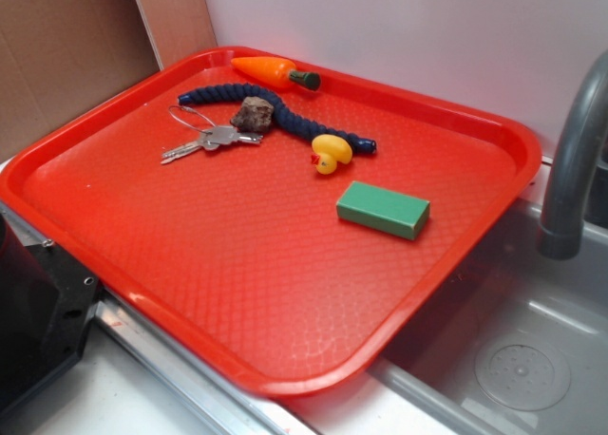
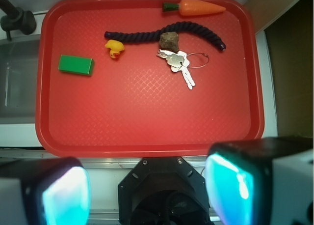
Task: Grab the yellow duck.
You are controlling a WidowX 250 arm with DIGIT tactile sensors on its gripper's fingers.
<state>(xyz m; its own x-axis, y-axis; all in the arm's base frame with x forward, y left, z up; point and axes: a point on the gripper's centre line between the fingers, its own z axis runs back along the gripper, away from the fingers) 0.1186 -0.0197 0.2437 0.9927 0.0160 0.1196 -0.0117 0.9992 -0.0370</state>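
The gripper (image 2: 152, 190) is seen nearest, jaws wide apart and empty, short of the red tray (image 2: 147, 131). Farther in, the yellow duck (image 2: 114, 48) lies touching the dark rope (image 2: 162, 32); being probably light, glossy and slippery, it is best pinched across its rounded body.

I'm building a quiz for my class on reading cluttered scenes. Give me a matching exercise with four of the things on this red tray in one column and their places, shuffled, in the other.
Things:
1. small glossy yellow rubber duck
2. green rectangular block
3. orange toy carrot with green tip
4. bunch of silver metal keys on a ring

Places:
A. at the tray's far rim, near the wall
B. beside the brown rock
C. against one end of the dark blue braided rope
D. alone, on the sink side of the red plastic tray

Pairs: 1-C, 2-D, 3-A, 4-B
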